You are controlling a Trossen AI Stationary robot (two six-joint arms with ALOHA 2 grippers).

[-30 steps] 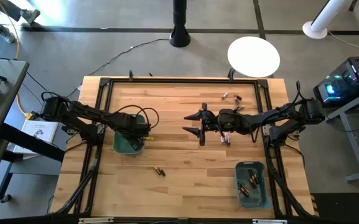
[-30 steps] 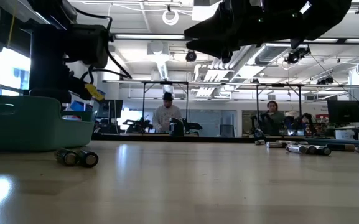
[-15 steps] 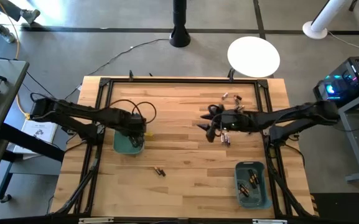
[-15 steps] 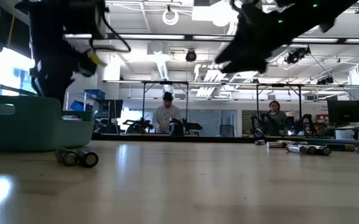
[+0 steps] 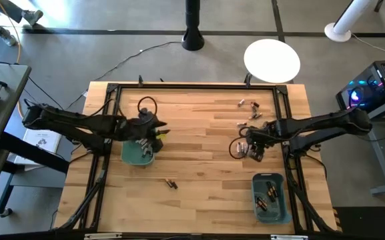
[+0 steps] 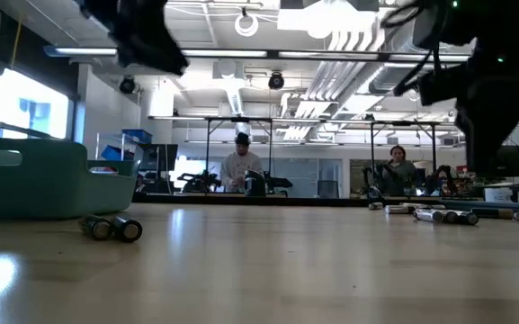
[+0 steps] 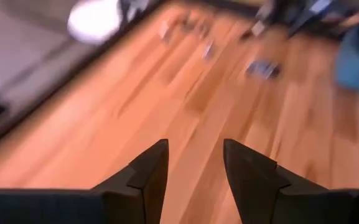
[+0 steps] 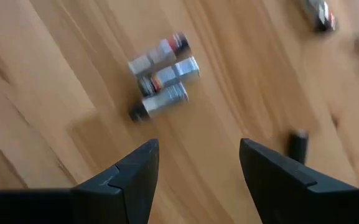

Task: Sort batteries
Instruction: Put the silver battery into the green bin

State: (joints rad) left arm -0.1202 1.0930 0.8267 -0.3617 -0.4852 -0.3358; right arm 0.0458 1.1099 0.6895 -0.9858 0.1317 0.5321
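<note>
Below right gripper: you've got a cluster of three batteries point(image 8: 160, 78) lying side by side on the wooden table point(image 5: 199, 147), just ahead of the fingertips, not touching.
Right gripper point(image 8: 195, 155): fingers spread, nothing between them; in the high view it hangs over that cluster, near the table's right side.
Left gripper point(image 7: 195, 155): fingers apart, nothing held, over the left teal bin point(image 5: 137, 153); bare wood in front of it.
Handling: judge the cells small, light, rigid, smooth metal. Round, so they'll roll if you nudge them.
Grip point: take one cell across its body at mid-length, fingers square to its axis. The three touch, so expect the neighbours to shift.
Other cells: a lone dark battery point(image 8: 298, 144) beside the right fingers; a scatter point(image 5: 249, 105) farther toward the table's far edge; a pair point(image 5: 171, 183) mid-table, well apart from both grippers.
Right teal bin point(image 5: 271, 199): already holds a few cells.
</note>
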